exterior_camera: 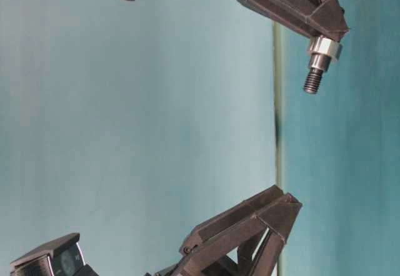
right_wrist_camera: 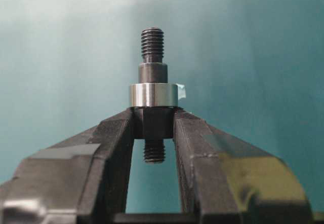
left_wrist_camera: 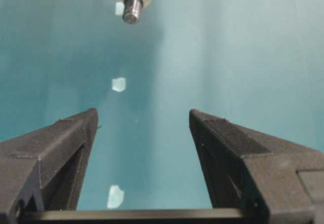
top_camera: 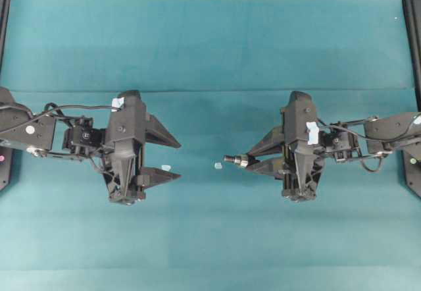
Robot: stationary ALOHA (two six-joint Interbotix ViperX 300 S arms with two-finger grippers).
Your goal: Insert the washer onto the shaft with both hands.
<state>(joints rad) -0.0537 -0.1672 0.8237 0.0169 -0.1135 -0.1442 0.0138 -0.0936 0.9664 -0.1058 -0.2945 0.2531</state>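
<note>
A: Where is the small thick silver-grey metal ring, the washer [right_wrist_camera: 153, 95]?

B: It sits on the short dark grey stepped metal rod, the shaft [right_wrist_camera: 153, 72], around its middle and right against the tips of the black pointed right gripper [right_wrist_camera: 154, 120]. The threaded narrow end of the shaft sticks out beyond the washer; the other threaded end shows between the jaws behind it.

A: So the right jaws are holding something?

B: Yes. They are drawn narrow and clamp the thicker part of the shaft just behind the washer. In the overhead view the shaft [top_camera: 231, 160] points from the right gripper [top_camera: 248, 162] toward the middle of the table, with the washer [top_camera: 242, 162] a bright band at the jaw tips.

A: And the other hand?

B: The black latticed left gripper [top_camera: 172, 159] has its jaws spread wide, with nothing between them. It faces the right gripper across a gap, well apart from the shaft tip. From its own camera the shaft's threaded end appears far ahead, at the top of the view and left of centre.

A: Anything else around?

B: The teal cloth-covered table [top_camera: 210, 41] under both arms, and a tiny pale whitish-blue chip [top_camera: 218, 166] lying on it just ahead of the shaft tip. A second such chip [top_camera: 166, 167] lies by the left gripper's lower jaw.
</note>
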